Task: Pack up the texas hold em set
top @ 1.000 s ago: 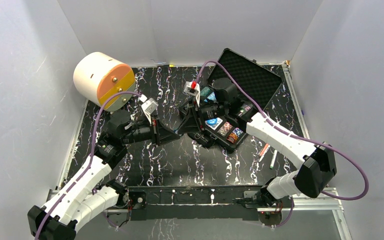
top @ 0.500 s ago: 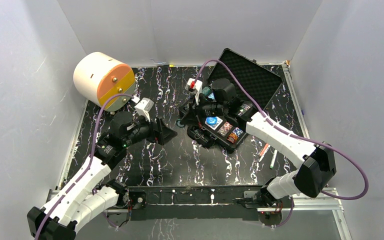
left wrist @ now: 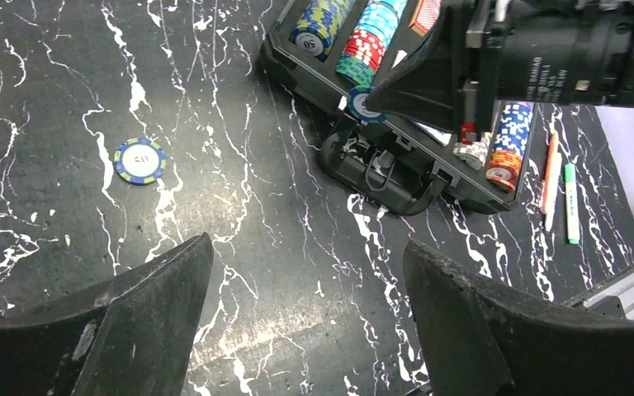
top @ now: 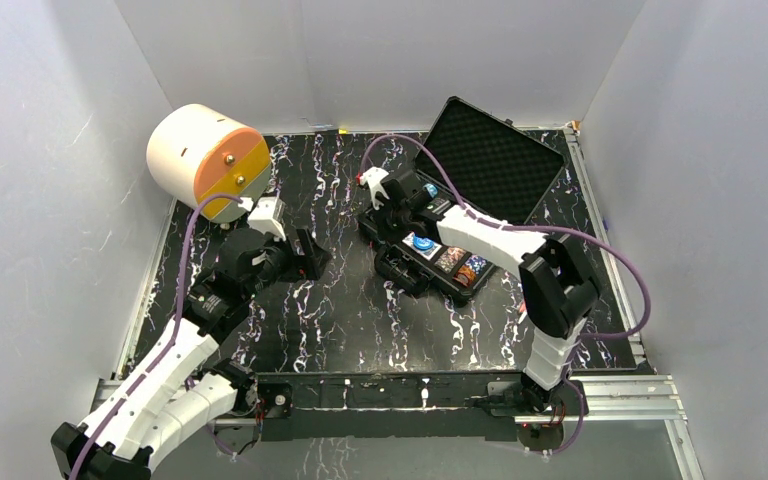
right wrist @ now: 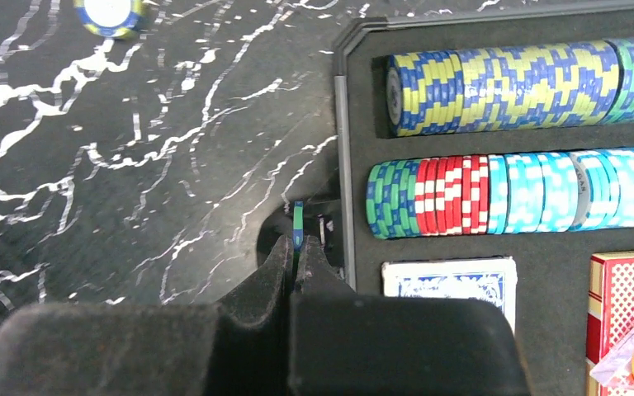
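The black case (top: pixel 495 160) of the texas hold em set lies open at the back right, its lid up. Its foam tray (right wrist: pixel 340 124) holds rows of chips (right wrist: pixel 495 82) and two card decks (right wrist: pixel 450 285). My right gripper (right wrist: pixel 298 243) hovers at the tray's left edge, shut on a green-and-blue chip (right wrist: pixel 298 219) held edge-on; the left wrist view shows that chip (left wrist: pixel 361 105) too. My left gripper (left wrist: pixel 307 247) stands open over bare table, left of the case, with nothing between its fingers. A loose blue-and-white chip (left wrist: pixel 140 160) lies flat on the table.
A white-and-orange round drawer unit (top: pixel 208 160) stands at the back left. An orange pen (left wrist: pixel 551 177) and a green pen (left wrist: pixel 571 202) lie right of the case. White walls close in the black marbled table (top: pixel 360 320) on three sides.
The two grippers met left of the case. The right one shut on the chip; the left one opened and drew back to the left. The right arm's elbow swung inward.
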Tool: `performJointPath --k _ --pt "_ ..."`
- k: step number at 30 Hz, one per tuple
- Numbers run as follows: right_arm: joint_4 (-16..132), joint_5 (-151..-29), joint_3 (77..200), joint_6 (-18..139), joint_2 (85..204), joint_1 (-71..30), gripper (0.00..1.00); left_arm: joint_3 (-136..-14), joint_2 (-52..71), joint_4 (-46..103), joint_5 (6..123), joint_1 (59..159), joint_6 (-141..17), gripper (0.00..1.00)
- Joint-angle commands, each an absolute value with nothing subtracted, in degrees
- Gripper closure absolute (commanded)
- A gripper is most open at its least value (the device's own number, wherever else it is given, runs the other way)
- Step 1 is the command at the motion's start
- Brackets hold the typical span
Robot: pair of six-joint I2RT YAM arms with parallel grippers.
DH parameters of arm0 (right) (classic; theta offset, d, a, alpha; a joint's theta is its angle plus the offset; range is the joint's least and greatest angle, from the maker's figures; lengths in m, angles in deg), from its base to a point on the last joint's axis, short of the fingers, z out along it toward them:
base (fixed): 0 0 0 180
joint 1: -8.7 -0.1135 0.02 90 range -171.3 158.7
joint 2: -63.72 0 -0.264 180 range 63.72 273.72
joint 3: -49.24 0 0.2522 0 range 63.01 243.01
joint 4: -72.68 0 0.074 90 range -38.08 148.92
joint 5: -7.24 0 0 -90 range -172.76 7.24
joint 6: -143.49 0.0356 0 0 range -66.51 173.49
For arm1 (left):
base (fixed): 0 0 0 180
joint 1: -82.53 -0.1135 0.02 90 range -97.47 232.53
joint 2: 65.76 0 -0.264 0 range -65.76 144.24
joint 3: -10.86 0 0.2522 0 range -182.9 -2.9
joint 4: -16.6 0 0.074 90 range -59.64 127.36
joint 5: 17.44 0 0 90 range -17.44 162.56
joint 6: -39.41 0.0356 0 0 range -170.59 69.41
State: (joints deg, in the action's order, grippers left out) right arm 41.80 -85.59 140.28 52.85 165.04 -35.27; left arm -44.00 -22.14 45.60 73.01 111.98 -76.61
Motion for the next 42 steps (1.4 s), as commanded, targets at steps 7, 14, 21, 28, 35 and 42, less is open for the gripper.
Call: performJointPath --k 7,14,21,28,35,42 --pt "44.53 -76.18 145.93 52.29 169.98 -35.32 1.00 -43.71 -23.95 46.35 75.42 111.86 -77.84 0.16" --pt "45.60 -69.65 145.81 52.17 170.88 -35.32 1.00 -43.54 -24.19 46.62 75.81 111.84 -77.91 0.16" --pt "46.18 -66.97 145.36 50.94 171.49 -35.26 1.00 -43.03 -24.19 46.40 75.90 111.88 -78.10 0.15" --pt "44.30 -67.49 146.85 49.93 174.09 -35.32 0.79 -43.02 -23.62 46.51 75.90 111.87 -78.10 0.15" --pt "42.66 -67.05 149.12 54.19 171.45 -35.28 0.62 -43.34 -23.44 47.41 76.76 111.88 -78.17 0.15" --pt "38.70 -67.24 152.56 60.89 168.85 -35.40 0.56 -45.85 -23.13 50.92 83.67 111.88 -80.21 0.15"
